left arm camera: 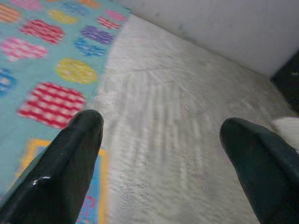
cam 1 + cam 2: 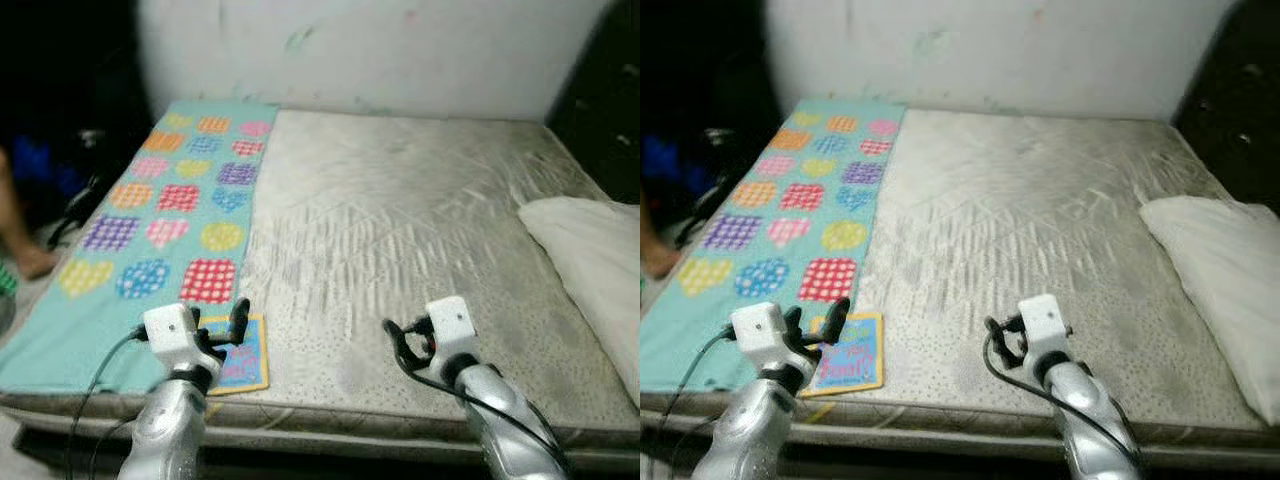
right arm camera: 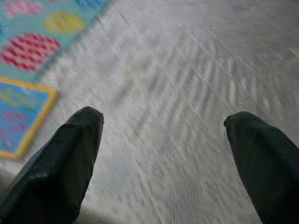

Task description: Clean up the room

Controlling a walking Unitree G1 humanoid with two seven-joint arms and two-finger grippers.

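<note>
A blue children's book [image 2: 246,362] with a yellow border lies flat near the bed's front edge, partly on the teal blanket [image 2: 170,220] with coloured hearts. My left gripper [image 2: 222,330] hovers open high above the book's near-left corner; the book [image 1: 92,205] shows beside one of its fingers. My right gripper [image 2: 405,342] is open over the bare grey mattress [image 2: 400,220] near the front middle, with the book [image 3: 18,121] off to its left. Nothing is held between either pair of fingers.
A white pillow [image 2: 590,255] lies at the bed's right side. A white wall [image 2: 350,50] backs the bed. At the far left, past the blanket, a person's leg [image 2: 20,235] and dark clutter [image 2: 80,205] stand on the floor.
</note>
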